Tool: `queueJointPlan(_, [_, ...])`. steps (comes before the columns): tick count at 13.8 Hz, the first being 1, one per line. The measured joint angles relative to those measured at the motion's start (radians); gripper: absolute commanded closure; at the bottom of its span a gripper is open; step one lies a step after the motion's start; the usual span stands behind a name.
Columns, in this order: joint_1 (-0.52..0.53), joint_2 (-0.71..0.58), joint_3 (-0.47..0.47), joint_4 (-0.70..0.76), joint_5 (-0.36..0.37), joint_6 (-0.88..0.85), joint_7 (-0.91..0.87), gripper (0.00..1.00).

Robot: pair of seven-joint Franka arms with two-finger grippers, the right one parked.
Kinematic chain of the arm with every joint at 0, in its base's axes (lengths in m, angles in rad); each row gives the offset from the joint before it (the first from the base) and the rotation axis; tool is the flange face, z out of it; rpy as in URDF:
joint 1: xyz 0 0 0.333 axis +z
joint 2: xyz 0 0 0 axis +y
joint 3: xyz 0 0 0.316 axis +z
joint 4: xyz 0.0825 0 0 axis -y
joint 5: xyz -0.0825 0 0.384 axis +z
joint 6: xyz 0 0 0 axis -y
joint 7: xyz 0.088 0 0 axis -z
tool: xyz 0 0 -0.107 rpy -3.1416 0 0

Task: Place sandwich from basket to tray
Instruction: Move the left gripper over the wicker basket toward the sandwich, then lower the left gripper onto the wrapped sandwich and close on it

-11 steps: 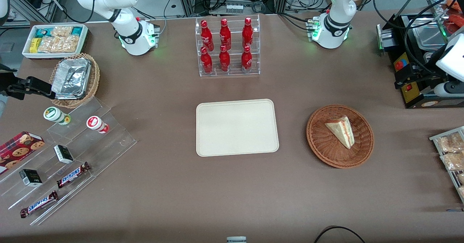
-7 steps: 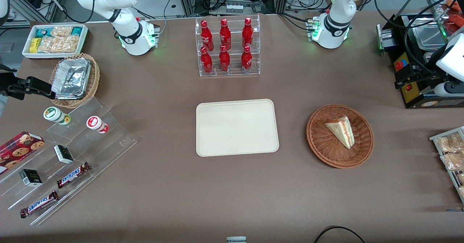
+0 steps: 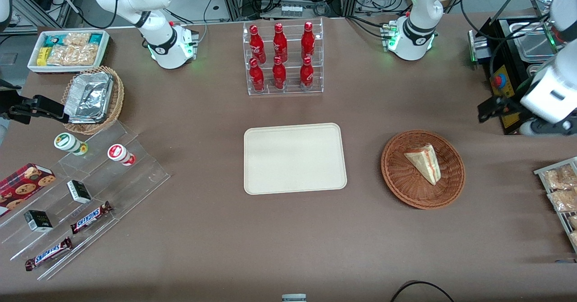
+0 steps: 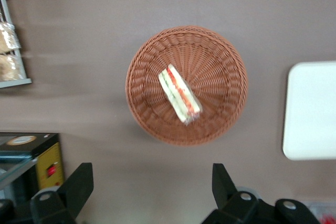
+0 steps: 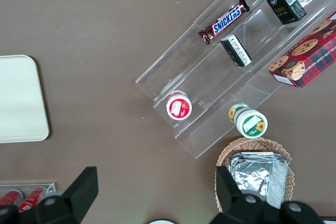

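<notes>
1. Front view: the sandwich (image 3: 424,162) lies in the round brown basket (image 3: 401,182), right of centre in the frame. Its long axis runs diagonally from upper left to lower right, with the striped filling edge on its right side. The cream tray (image 3: 295,158) sits at centre, bare, well apart from the basket. The working arm's gripper (image 3: 489,109) hangs at the right edge of the frame, up and to the right of the basket, not yet over it. I judge that it must travel toward the frame's lower left to reach the sandwich.

2. Left wrist view: the two black fingers (image 4: 79,183) stand widely spread with nothing between them. The basket (image 4: 147,114) and sandwich (image 4: 180,93) lie ahead of the gripper (image 4: 152,187), roughly centred on the gap. The sandwich's long axis is slanted to the line between the fingers, so the wrist probably needs some turn. One end of the tray (image 4: 312,111) shows beside the basket.

3. Right wrist view: one end of the tray shows (image 5: 21,100), with the clear snack rack; the sandwich is out of sight.
</notes>
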State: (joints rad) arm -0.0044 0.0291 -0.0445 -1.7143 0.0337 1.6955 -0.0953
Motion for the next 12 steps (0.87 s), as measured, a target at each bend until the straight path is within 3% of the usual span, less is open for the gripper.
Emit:
queueJointPlan(6, [-0.001, -0.009, -0.025, -0.345, 0.000, 0.470, -0.362, 0.00])
queueJointPlan(12, [-0.002, 0.027, -0.045, -0.489, 0.000, 0.578, -0.466, 0.00])
